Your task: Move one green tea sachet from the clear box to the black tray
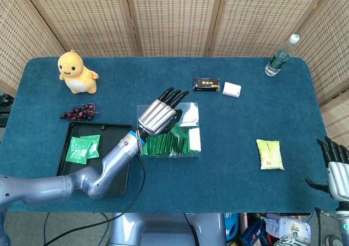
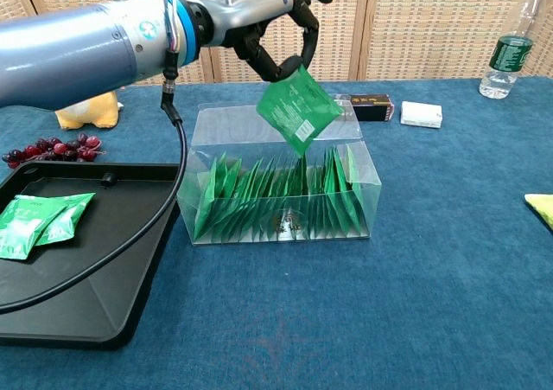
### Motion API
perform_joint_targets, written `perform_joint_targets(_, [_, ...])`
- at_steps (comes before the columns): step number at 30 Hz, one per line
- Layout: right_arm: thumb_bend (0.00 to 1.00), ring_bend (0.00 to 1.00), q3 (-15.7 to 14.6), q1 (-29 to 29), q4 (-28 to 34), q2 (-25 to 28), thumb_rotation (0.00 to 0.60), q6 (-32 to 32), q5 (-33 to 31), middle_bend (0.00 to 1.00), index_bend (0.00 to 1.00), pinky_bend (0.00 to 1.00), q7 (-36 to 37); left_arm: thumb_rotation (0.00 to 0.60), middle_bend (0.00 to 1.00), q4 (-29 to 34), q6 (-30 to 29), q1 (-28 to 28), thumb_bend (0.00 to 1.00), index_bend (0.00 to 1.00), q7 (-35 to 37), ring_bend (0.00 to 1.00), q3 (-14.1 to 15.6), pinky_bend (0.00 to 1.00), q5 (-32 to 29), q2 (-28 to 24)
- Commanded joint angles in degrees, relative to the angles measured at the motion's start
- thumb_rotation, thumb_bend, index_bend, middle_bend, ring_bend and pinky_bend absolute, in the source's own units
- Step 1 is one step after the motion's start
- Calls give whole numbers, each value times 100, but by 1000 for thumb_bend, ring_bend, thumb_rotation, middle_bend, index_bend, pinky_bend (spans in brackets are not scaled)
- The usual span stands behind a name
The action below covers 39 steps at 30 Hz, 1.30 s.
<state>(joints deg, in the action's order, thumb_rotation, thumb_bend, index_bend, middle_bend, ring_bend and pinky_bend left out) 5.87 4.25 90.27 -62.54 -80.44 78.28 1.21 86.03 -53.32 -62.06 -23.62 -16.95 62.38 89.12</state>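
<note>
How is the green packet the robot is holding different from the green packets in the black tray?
The held sachet hangs in the air, pinched by the left hand above the clear box; the tray sachets lie flat in the black tray. The held one is alone and tilted; the tray ones overlap. All are green.

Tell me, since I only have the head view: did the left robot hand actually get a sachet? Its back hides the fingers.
Observer: Yes. The chest view shows the left robot hand pinching one sachet by its top corner.
Operator: Is it out of the box?
Observer: It hangs tilted over the box, its low corner close above the packed row.
Operator: Which way does it face?
Observer: Its flat side faces the chest camera, with pale print near the lower edge.
</note>
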Motion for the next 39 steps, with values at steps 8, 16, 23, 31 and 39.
perform_joint_targets(8, [0, 0, -29, -2, 34, -5, 600, -24, 65, 0, 10, 0, -45, 600, 0, 354, -202, 168, 561, 682, 25, 0, -30, 0, 31, -362])
perform_joint_targets(16, [0, 0, -81, -21, 97, 3, 600, -79, 180, 0, 10, 0, -63, 600, 0, 1280, -685, 939, 560, 686, 304, 0, 224, 0, 327, -1582])
perform_joint_targets(23, [0, 0, -124, -48, 183, 21, 600, -170, 314, 0, 10, 0, -85, 600, 0, 1799, -926, 1707, 561, 693, 770, 0, 652, 0, 687, -2747])
perform_joint_targets(31, [0, 0, -197, -92, 329, 41, 600, -312, 518, 0, 10, 0, -190, 600, 0, 1910, -757, 2695, 561, 698, 1743, 0, 1433, 0, 921, -4050])
perform_joint_targets(39, [0, 0, -256, -73, 369, -12, 600, -280, 596, 0, 10, 0, -349, 600, 0, 854, -73, 3140, 560, 515, 2841, 0, 1907, 0, 1043, -3685])
